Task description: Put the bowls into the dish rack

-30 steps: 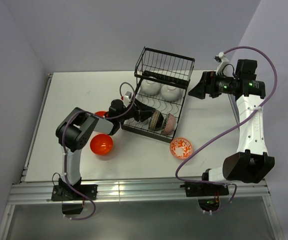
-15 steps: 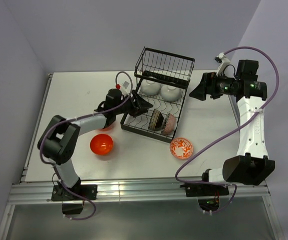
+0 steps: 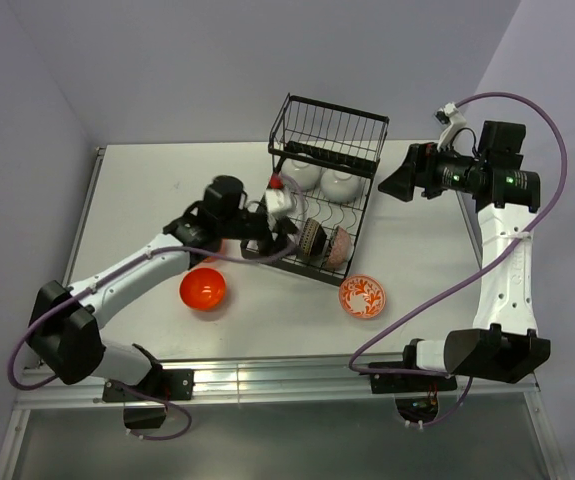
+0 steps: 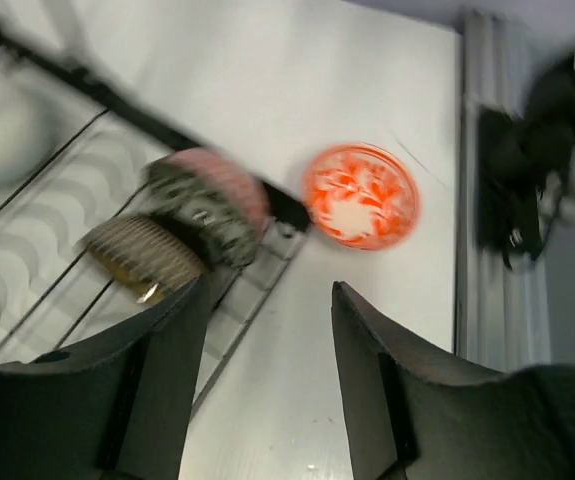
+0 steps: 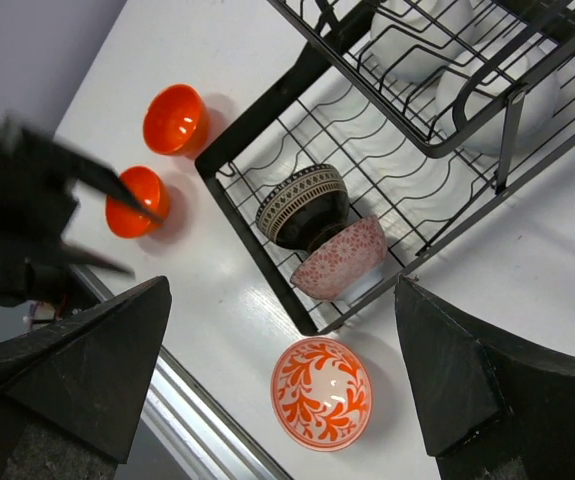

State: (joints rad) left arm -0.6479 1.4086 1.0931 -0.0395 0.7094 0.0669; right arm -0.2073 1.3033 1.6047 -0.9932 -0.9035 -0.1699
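The black wire dish rack (image 3: 359, 215) stands mid-table. Two white bowls (image 3: 303, 175) sit at its back, and a dark patterned bowl (image 3: 311, 241) and a pink one (image 3: 339, 247) lean at its front. My left gripper (image 3: 279, 232) hovers at the rack's front left. It is open and empty (image 4: 270, 290) over the rack's edge (image 4: 257, 305). The orange-and-white bowl (image 3: 363, 296) (image 4: 360, 196) (image 5: 322, 393) lies on the table near the rack's front corner. Two orange-red bowls (image 5: 174, 118) (image 5: 135, 200) sit left of the rack. My right gripper (image 3: 397, 180) (image 5: 282, 290) hangs high, wide open, empty.
From above, my left arm (image 3: 137, 275) stretches across the table's left half, over the farther orange-red bowl, with the nearer one (image 3: 203, 289) beside it. An aluminium rail (image 3: 287, 380) runs along the near edge. A raised basket (image 3: 332, 130) tops the rack's back.
My left arm has unfolded and stretched out, its elbow swinging to the near left. Its gripper stays by the rack's front left, its jaws wider. The right arm has barely shifted.
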